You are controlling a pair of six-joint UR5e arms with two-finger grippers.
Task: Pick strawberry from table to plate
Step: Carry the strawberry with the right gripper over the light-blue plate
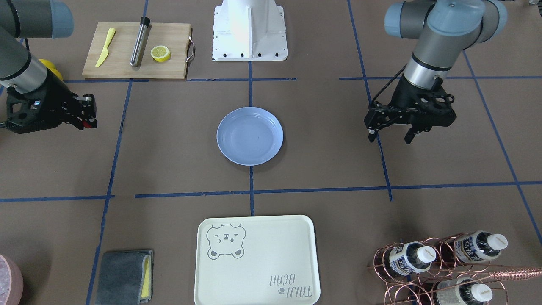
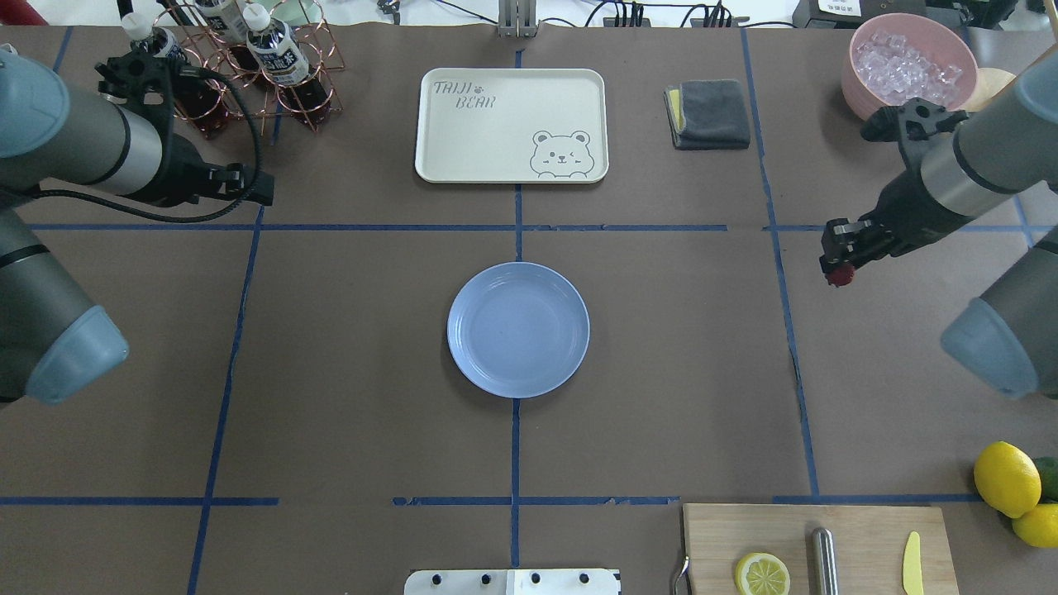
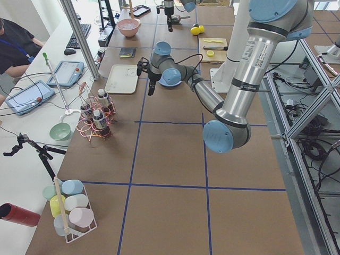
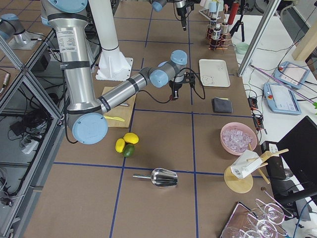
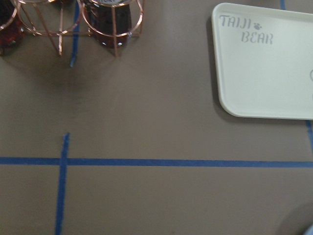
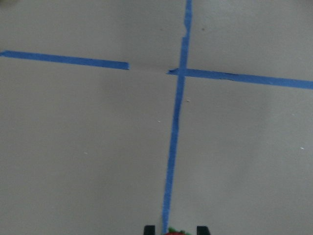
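The strawberry [image 2: 841, 276] is a small dark-red berry pinched at the tip of my right gripper [image 2: 838, 266], which is shut on it and held above the table [image 2: 661, 347]. This is well to the right of the plate [image 2: 518, 329] in the overhead view. The front view has the same gripper [image 1: 87, 115] at the left, red strawberry [image 1: 88, 124] at its tip. The right wrist view catches only the strawberry [image 6: 174, 232] at its bottom edge, over a blue tape line. The light-blue plate [image 1: 250, 135] lies bare at the table's middle. My left gripper [image 1: 390, 136] hangs open with nothing in it.
A cutting board [image 2: 818, 537] with a half lemon [image 2: 762, 573], a metal rod and a yellow knife lies near the robot base. Lemons [image 2: 1007, 479] sit beside it. On the far side are the bear tray [image 2: 511, 124], a grey cloth [image 2: 709, 113], a bottle rack [image 2: 248, 74] and a pink ice bowl [image 2: 909, 66].
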